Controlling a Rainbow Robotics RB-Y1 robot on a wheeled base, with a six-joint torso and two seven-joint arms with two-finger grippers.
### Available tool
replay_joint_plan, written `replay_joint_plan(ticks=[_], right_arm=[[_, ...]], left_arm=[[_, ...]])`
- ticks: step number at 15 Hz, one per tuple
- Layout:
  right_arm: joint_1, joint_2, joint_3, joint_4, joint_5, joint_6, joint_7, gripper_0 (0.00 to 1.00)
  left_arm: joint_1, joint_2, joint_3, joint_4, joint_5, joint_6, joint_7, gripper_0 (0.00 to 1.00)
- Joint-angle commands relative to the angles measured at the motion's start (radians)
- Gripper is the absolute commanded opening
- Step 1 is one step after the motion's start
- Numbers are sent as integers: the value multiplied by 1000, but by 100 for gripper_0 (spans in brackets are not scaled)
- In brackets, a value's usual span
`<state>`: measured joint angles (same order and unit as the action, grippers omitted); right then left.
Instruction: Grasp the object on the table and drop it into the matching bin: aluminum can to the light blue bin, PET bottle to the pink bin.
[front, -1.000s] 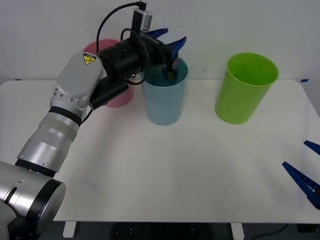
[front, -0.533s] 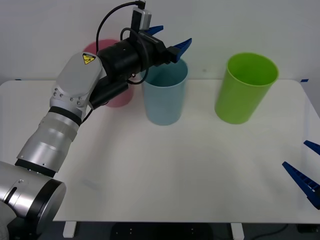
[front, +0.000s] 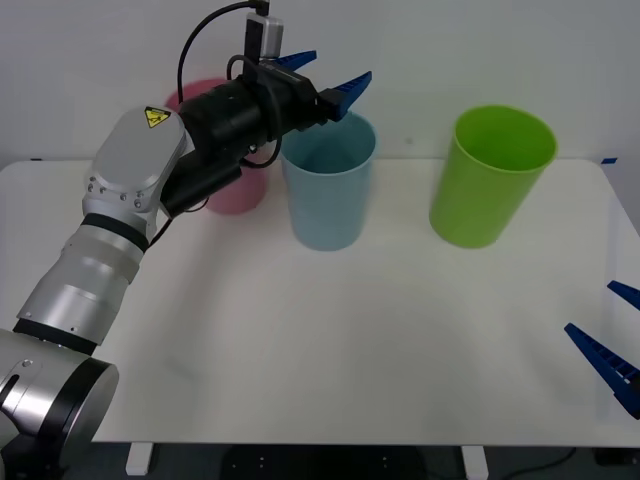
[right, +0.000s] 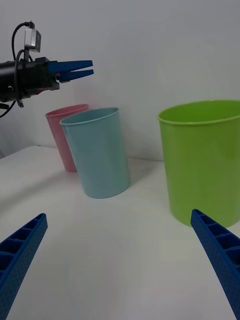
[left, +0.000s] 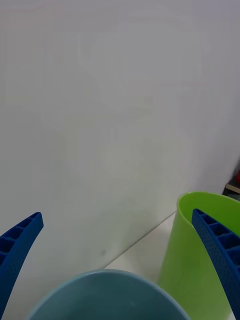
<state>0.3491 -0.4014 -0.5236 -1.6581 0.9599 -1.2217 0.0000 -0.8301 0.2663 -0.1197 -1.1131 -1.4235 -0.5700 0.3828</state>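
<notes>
The light blue bin (front: 328, 195) (right: 100, 155) (left: 100, 295) stands upright at the back of the white table (front: 350, 340). The pink bin (front: 240, 190) (right: 62, 137) is just to its left, partly behind my left arm. My left gripper (front: 338, 68) (right: 90, 68) (left: 117, 215) hovers open just above the light blue bin's rim, with nothing between its fingers. The aluminum can is hidden. Near the table's front right corner, my right gripper (front: 590, 308) (right: 119, 215) rests open and holds nothing.
A lime green bin (front: 490, 180) (right: 202, 160) (left: 195, 250) stands to the right of the light blue one, with a gap between them. A white wall rises directly behind the bins. The wide white tabletop stretches forward of the bins.
A second ago the can sat between my left fingers at the blue bin's mouth. It has dropped from sight, and the left gripper has risen and drawn slightly left.
</notes>
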Motion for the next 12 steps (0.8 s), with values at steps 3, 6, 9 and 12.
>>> replay_joint_plan(ticks=[3, 6, 9, 12], right_arm=[[0, 0, 0, 0, 0, 0, 0, 100], [0, 0, 0, 0, 0, 0, 0, 100], [0, 0, 0, 0, 0, 0, 0, 100], [0, 0, 0, 0, 0, 0, 0, 100]], left_arm=[[54, 87, 0, -39, 146, -48, -33, 100], [128, 134, 0, -113, 215, -73, -53, 100], [209, 163, 14, -208, 256, -82, -74, 100], [282, 175, 61, -278, 259, -163, -87, 100]])
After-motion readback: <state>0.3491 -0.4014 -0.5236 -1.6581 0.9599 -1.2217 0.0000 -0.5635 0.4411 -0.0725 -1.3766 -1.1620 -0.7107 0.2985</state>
